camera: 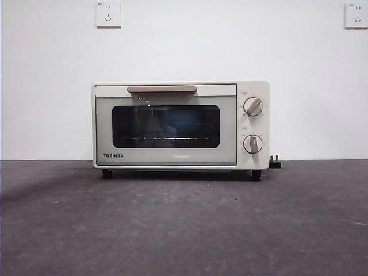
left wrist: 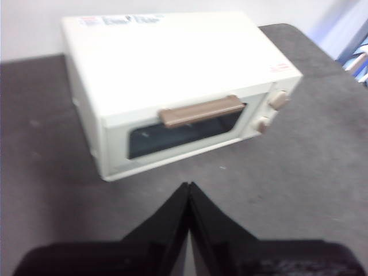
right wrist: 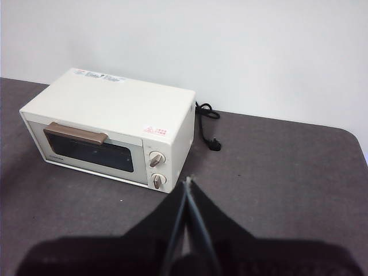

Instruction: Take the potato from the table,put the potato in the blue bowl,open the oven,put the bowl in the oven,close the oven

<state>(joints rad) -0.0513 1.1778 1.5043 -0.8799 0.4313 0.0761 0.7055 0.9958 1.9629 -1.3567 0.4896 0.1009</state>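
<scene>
Left gripper [left wrist: 188,187] pressed closed and empty above the table [left wrist: 310,172], right gripper [right wrist: 188,181] likewise closed and empty, both facing the oven [camera: 180,125], door closed, something blue, possibly the bowl, dimly behind its glass.

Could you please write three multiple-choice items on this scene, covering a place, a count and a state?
1. Where does the oven's black power cord lie?
A. on the table behind the oven
B. on top of the oven
C. across its door

2. How many round knobs are on the oven's front?
A. one
B. two
C. four

3. How is the oven door?
A. wide open
B. half open
C. shut

Answers: 1 A, the right wrist view shows the cord trailing behind; 2 B, one knob sits above the other; 3 C, the door stands flush in every view.
</scene>
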